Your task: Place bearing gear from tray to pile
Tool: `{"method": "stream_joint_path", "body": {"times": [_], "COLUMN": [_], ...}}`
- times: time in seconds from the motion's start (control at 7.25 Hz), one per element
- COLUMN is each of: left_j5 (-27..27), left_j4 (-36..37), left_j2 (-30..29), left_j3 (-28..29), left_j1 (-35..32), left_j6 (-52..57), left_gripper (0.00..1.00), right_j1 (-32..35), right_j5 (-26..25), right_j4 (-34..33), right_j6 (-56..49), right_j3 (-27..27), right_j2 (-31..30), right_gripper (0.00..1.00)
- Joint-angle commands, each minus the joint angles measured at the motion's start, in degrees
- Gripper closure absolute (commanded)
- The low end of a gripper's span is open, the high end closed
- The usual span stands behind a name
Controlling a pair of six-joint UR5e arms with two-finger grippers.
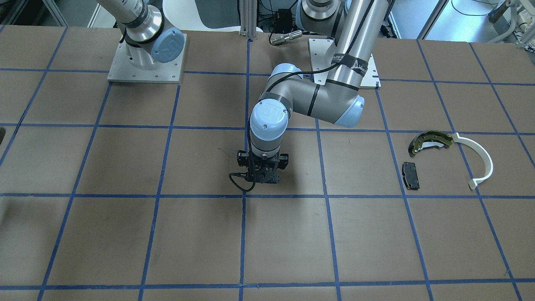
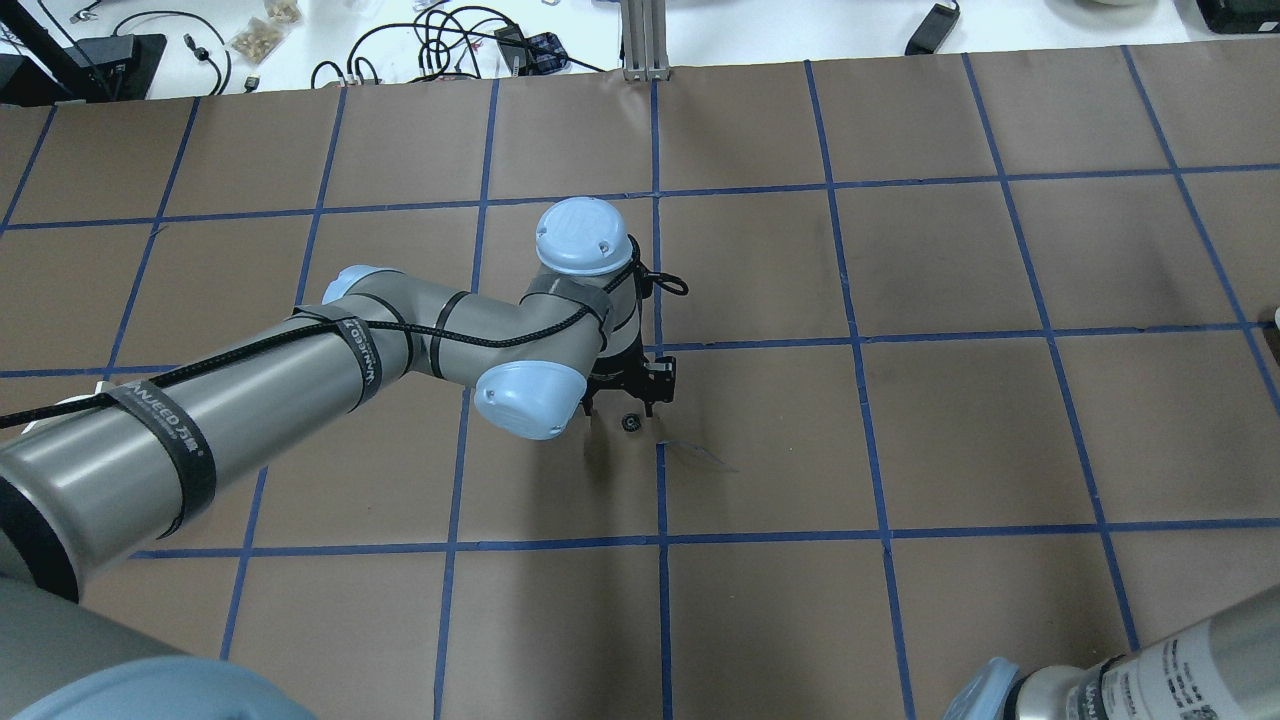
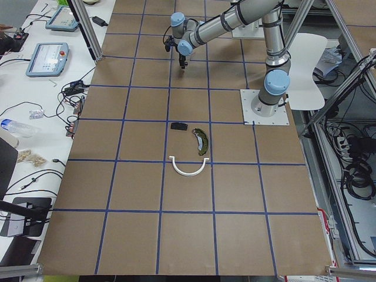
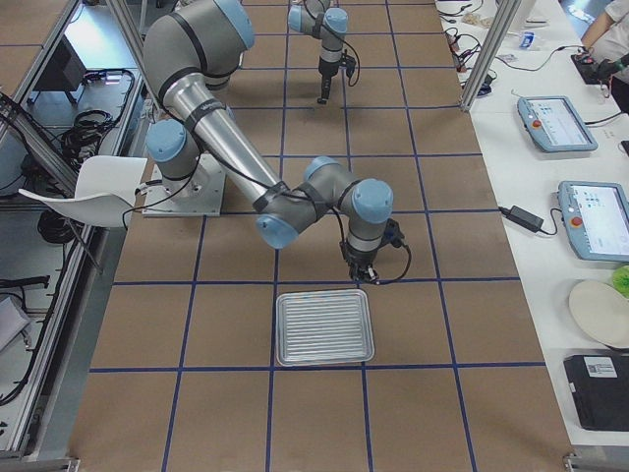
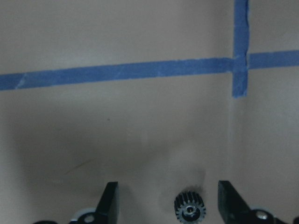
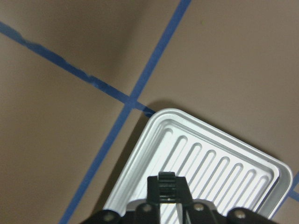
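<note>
Ribbed tray (image 6: 140, 154) – shiny metal; table (image 6: 56, 130) matt paper.

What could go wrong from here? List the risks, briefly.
1. The gear lies on the table off-centre between the fingers of the open left gripper. Closing may shove or roll it instead of clamping it.
2. It is tiny, and the pile's brake shoe is well away along the table, so it might slip during the carry.
3. The right gripper holds a second gear above the tray rim. A drop there could bounce off.

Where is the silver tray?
In the exterior right view, the tray lies on the table at the robot's right end, close by the right gripper.
</note>
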Motion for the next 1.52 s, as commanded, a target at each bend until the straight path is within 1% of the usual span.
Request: {"method": "stream_joint_path", "body": {"times": [0.0,0.14,0.28,0.41,0.55,0.69,0.83,0.97,1.1,1.24,1.38], "left_j5": [-0.09,-0.09,-0.01,0.08,0.26,0.43,0.61,1.39,3.05,3.07,3.33], "left_j4": [0.07,-0.02,-0.19,-0.72,-0.9,-0.99,-2.47,-6.05,-12.35,-19.2,-24.84], "left_j2": [-0.07,0.02,0.11,0.45,0.72,1.42,2.21,3.61,5.36,7.12,8.7], "left_j3": [-0.15,-0.24,-0.24,-0.15,-0.15,0.02,0.55,2.12,4.92,8.78,12.12], "left_j1": [-0.51,-0.6,-0.69,-0.69,-0.6,-0.34,0.1,1.32,5.16,11.29,17.01], "left_j6": [-0.03,0.05,0.14,0.58,0.84,0.93,1.11,2.59,4.87,5.5,10.12], "left_gripper": [0.27,0.35,0.59,0.93,1.0,1.0,1.0,1.0,1.0,1.0,1.0], "right_j1": [9.75,14.5,19.07,23.64,27.6,30.34,33.84,38.66,43.41,48.77,52.74], "right_j5": [0.28,0.63,3.76,5.53,6.42,8.95,12.55,15.89,17.23,18.81,19.17], "right_j4": [9.97,13.49,15.53,15.64,15.64,15.64,14.59,14.24,10.4,3.4,-5.11], "right_j6": [18.27,27.4,35.67,43.15,50.18,57.13,65.81,73.47,81.55,90.42,95.64], "right_j3": [0.23,0.31,0.32,0.4,0.93,2.41,4.86,6.02,6.46,8.99,11.63], "right_j2": [-5.29,-5.73,-5.91,-5.83,-5.91,-5.74,-5.91,-5.83,-5.3,-3.99,-2.59], "right_gripper": [1.0,1.0,1.0,1.0,1.0,1.0,1.0,1.0,1.0,1.0,1.0]}}
